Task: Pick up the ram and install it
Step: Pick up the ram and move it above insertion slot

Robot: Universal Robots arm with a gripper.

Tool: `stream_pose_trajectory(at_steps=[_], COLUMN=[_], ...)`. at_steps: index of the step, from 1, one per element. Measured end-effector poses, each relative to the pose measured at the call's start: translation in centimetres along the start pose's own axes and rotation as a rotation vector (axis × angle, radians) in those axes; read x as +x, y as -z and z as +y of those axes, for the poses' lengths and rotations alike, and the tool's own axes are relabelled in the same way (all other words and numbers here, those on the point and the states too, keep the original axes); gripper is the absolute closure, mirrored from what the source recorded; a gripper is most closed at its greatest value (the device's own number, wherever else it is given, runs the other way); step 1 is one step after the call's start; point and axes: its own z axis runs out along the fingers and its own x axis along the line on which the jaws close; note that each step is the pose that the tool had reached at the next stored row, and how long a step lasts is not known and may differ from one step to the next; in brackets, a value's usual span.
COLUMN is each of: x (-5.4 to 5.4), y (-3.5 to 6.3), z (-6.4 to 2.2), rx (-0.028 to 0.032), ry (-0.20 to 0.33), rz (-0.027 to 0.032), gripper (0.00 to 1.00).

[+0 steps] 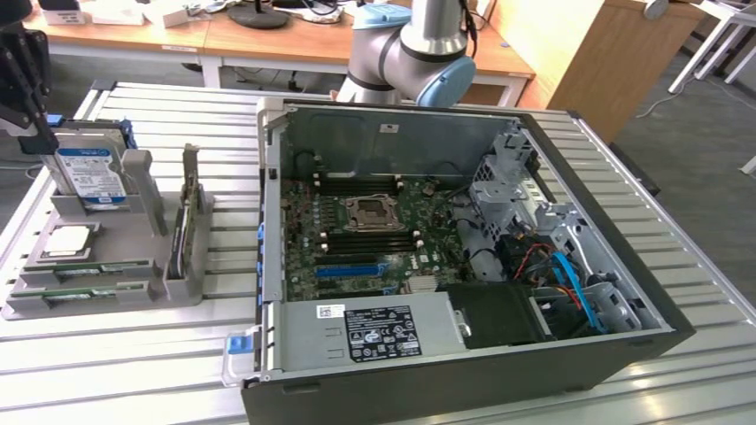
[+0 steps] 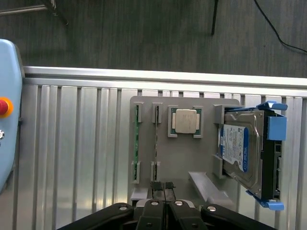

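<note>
Two slim green ram sticks lie side by side in slots of a grey holder. In the exterior view they rest at the holder's front, ram and ram. My gripper is shut with nothing between its fingers and hovers above the holder, closest to the ram nearer the processor chip. In the exterior view the black gripper hangs high over the holder's far left corner. The open computer case shows the motherboard with its long black slots.
On the holder also sit a square silver processor chip and a blue-labelled hard drive standing in a bracket. A card stands upright at the holder's right side. The slatted metal table carries everything. The arm's base stands behind the case.
</note>
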Motion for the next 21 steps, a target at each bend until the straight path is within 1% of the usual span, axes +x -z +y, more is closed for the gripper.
stream_pose_trajectory(at_steps=[11,12,13,14,21], x=[0.01,0.01,0.01,0.01,0.01], y=[0.01,0.01,0.01,0.01,0.01], z=[0.00,0.00,0.00,0.00,0.00], rx=[-0.0003,-0.0002,-0.0002,-0.0002,-0.0002], ry=[0.000,0.000,0.000,0.000,0.000], rz=[0.0002,0.0001,0.0002,0.0001,0.0001], gripper=[0.89,0.83,0.83,0.76,0.76])
